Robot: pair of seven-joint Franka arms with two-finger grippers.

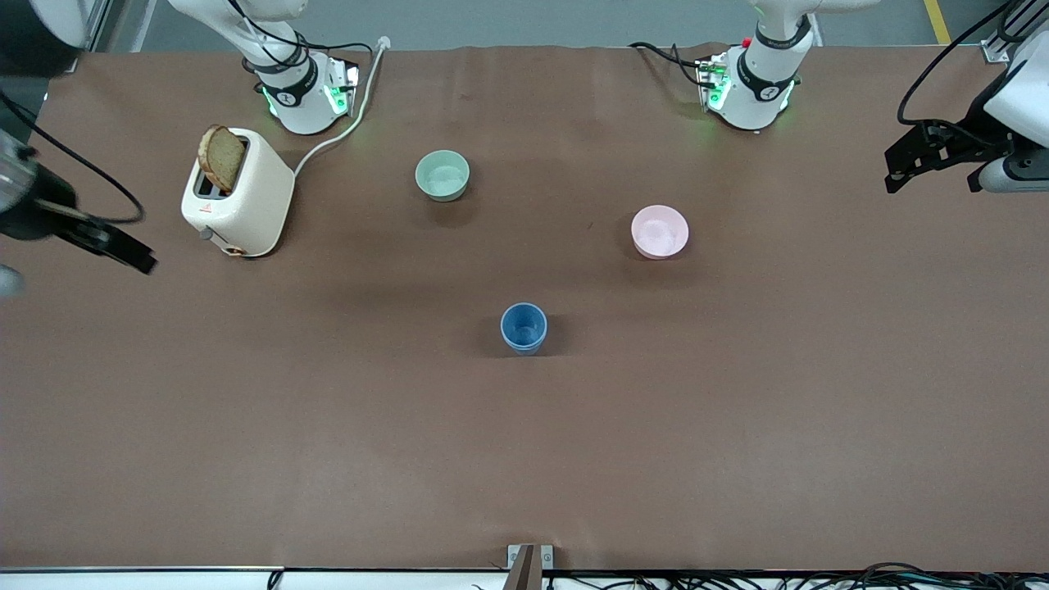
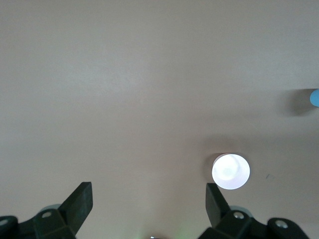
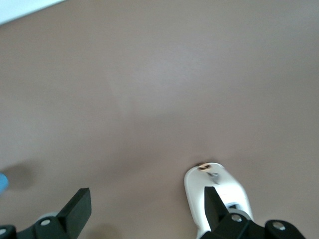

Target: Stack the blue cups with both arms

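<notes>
One blue cup point(image 1: 524, 327) stands upright in the middle of the table, nearer the front camera than both bowls. I cannot tell whether a second cup sits nested in it; no other blue cup shows. A sliver of the blue cup shows at the edge of the left wrist view point(image 2: 315, 97) and of the right wrist view point(image 3: 2, 182). My left gripper point(image 1: 926, 168) hangs open and empty above the left arm's end of the table; its own view point(image 2: 148, 200) shows bare table between the fingers. My right gripper point(image 1: 131, 252) hangs open and empty above the right arm's end, beside the toaster, as in its own view point(image 3: 148, 204).
A cream toaster point(image 1: 238, 197) with a bread slice point(image 1: 221, 157) stands toward the right arm's end; it also shows in the right wrist view point(image 3: 214, 194). A pale green bowl point(image 1: 442, 175) and a pink bowl point(image 1: 660, 232) stand farther from the front camera than the cup. The pink bowl looks white in the left wrist view point(image 2: 231, 171).
</notes>
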